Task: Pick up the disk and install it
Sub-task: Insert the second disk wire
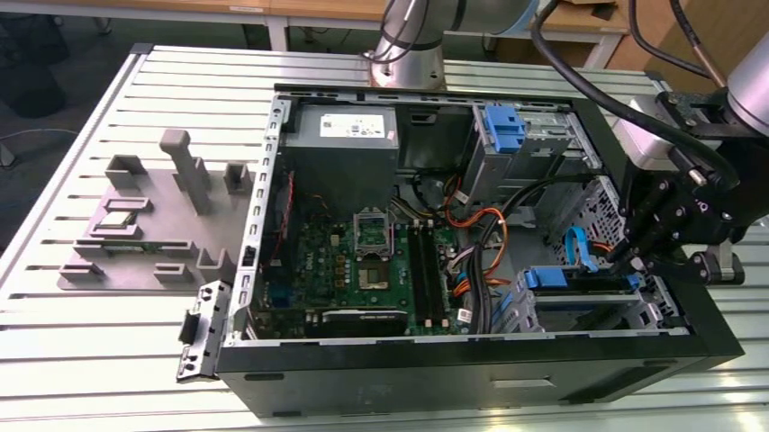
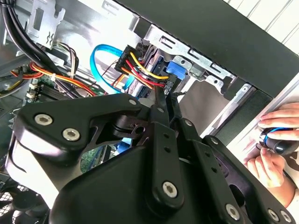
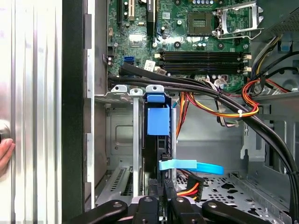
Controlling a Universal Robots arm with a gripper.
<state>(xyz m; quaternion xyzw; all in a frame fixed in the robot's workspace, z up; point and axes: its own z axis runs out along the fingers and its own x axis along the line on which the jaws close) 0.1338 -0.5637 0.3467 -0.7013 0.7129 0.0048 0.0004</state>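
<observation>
Worktop: ribbed metal slats carrying the open computer case; a jolt to the case would shift the bay out from under the arm.
Case: lies on its side with the board showing; its black rim sits close to the arm, so a sideways move could knock it.
Disk: stands on edge in the drive cage at the case's front corner, blue carrier tab showing; if it is not fully home, a push off-line could jam it in the rails.
Claw: fingers together, tips down by the disk's end among the plugs, holding nothing that I can see.
Cables: the red-yellow bundle and blue ribbon lie just beside the fingertips; they could snag or get pinched.
Hand: a person's, resting outside the case wall, near the arm's path.
</observation>
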